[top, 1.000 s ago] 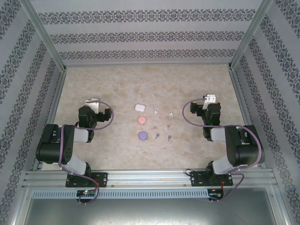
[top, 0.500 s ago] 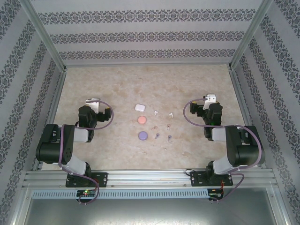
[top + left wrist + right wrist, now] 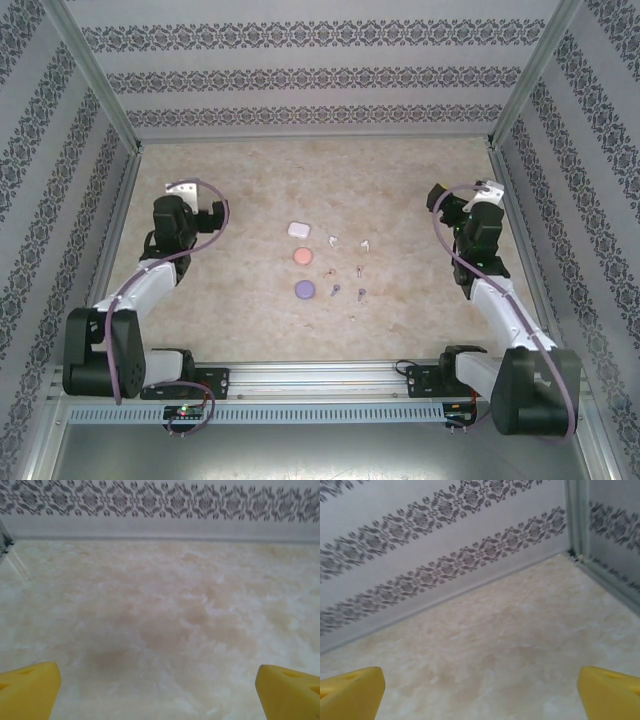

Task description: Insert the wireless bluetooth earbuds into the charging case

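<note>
1. While the scene is viewed from above, a beige marble-patterned table [image 3: 230,180] is seen, enclosed by walls [image 3: 320,80] banded with dark floral strips.
2. Two black-and-white arms are stretched forward, the left arm [image 3: 150,285] along the left edge, the right arm [image 3: 505,305] along the right.
3. The left gripper [image 3: 157,682] is spread wide over the tabletop, nothing being grasped between its yellow fingers [image 3: 27,687]; the right gripper [image 3: 480,685] is likewise released and empty, pointed toward the far right corner.
4. Three charging cases are laid in a column mid-table: a white rounded-square case [image 3: 297,229], a salmon round case [image 3: 300,256], a purple round case [image 3: 305,290].
5. Tiny stemmed earbuds [image 3: 336,291] are scattered loose on the table just right of the cases.
</note>
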You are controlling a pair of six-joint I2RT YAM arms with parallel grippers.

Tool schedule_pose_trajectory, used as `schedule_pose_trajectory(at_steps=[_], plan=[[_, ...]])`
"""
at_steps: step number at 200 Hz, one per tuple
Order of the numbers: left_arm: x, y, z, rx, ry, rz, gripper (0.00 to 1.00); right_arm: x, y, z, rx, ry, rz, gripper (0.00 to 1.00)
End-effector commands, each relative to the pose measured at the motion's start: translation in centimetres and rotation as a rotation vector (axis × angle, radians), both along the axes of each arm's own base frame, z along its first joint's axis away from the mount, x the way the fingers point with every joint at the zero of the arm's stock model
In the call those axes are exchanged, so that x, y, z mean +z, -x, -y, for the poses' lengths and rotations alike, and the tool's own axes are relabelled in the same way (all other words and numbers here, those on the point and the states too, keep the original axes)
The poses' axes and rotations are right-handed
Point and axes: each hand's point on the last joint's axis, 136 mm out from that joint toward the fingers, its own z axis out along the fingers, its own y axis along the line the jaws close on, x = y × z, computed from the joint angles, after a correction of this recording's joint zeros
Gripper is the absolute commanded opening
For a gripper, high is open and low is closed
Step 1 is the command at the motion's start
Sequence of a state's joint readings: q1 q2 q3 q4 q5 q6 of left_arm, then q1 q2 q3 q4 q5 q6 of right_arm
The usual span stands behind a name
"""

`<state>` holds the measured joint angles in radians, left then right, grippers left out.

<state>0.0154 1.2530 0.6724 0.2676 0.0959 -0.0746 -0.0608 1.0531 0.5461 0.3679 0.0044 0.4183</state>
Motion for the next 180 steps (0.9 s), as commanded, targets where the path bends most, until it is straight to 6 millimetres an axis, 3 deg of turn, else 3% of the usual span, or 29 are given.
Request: schedule_pose_trajectory(at_steps=[1,20,45,85,114,140,180], plan=[[0.4,2.2,0.2,0.058,0.098,-0.115,0.99,-0.8,1.6,-4.6,0.217,-0.191,-0.036,0.98],[2.0,3.4,0.6,0.089,0.190,-0.114,1.00,-0.6,2.9,-7.6,0.355,-0.187,-0.076,0.98],[2.2,4.9,0.9,0.149,0.323,-0.160,1.00,-1.6,4.8,-11.4,0.475,-0.146,-0.171,0.98],[0.7,6.0,3.1,0.118,0.479,-0.279,1.00,-6.3,7.1,-16.5,0.529,0.077,-0.412,0.98],[-0.1,6.5,2.6,0.199,0.548,-0.294,0.99,-8.8,7.9,-18.7,0.513,0.268,-0.549,0.98],[0.0,6.9,2.1,0.239,0.569,-0.277,1.00,-8.3,7.3,-18.8,0.422,0.338,-0.586,0.98],[0.6,7.4,2.9,0.170,0.557,-0.240,1.00,-6.9,7.7,-22.4,0.602,0.207,-0.597,0.98]])
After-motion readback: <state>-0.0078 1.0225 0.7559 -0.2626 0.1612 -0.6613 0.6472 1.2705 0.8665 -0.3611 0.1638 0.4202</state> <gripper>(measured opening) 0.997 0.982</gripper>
